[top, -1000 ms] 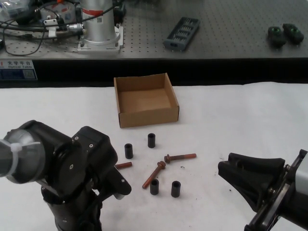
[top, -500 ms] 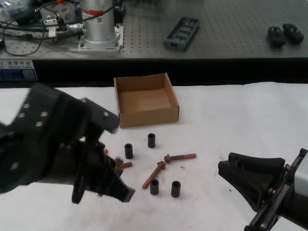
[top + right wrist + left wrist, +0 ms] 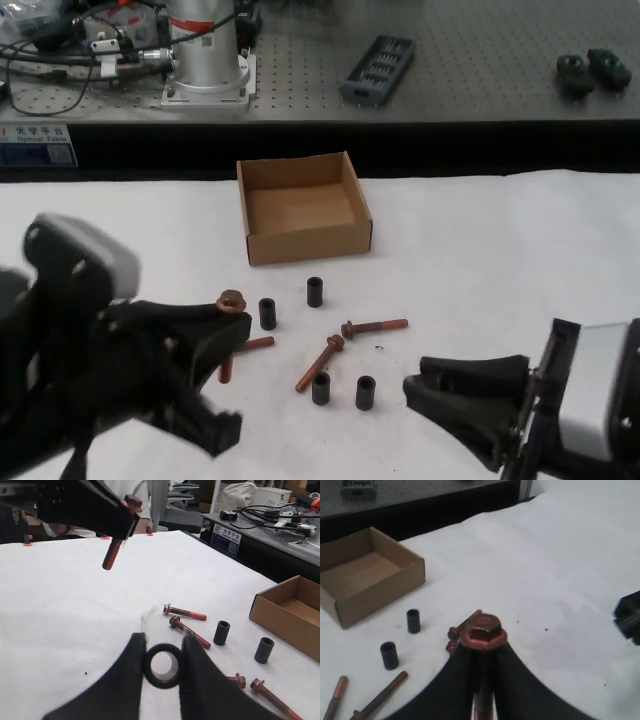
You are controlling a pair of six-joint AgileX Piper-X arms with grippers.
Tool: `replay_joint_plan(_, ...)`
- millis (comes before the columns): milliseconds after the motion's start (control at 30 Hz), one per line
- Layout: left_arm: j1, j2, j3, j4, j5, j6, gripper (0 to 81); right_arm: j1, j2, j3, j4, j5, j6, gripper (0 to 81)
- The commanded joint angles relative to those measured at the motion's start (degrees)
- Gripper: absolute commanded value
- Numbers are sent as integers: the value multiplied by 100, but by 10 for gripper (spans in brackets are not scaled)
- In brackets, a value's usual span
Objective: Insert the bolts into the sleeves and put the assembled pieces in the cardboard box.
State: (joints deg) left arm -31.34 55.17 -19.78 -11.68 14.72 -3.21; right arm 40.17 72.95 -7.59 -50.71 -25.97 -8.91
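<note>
Left fingers (image 3: pixel 452 682) newly lifted, pinching a bolt (image 3: pixel 482 632); right fingers (image 3: pixel 125 680) farther forward, clamped on a sleeve (image 3: pixel 162 682).

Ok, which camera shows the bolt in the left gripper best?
The right wrist view: the bolt lies side-on, head one side of the left gripper, shank jutting out the other. The left wrist view faces its hex head close up, shank foreshortened between the fingers. The high view gives head and some shank.
</note>
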Motion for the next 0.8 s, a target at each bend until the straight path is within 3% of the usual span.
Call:
replay_joint_plan(0,0,-425,506,-1204,440,-223,6,0,71,12,-277,-295,-247,56)
replay_joint_plan(267,0,-722,1635,-3896,790,-540,6,0,1090,-7,-1519,-948,-354,56)
replay_joint_plan(433,0,-722,1977,-5156,1079,-841,6,335,1516,-46,-1774,-999,-505,56)
replay_joint_plan(600,-110,-722,1977,-5320,1621,-982,6,694,1840,-120,-1682,-1313,-1339,56)
replay_joint_plan(767,-391,-722,1977,-5320,1902,-575,6,868,1902,-217,-1648,-1336,-1429,56)
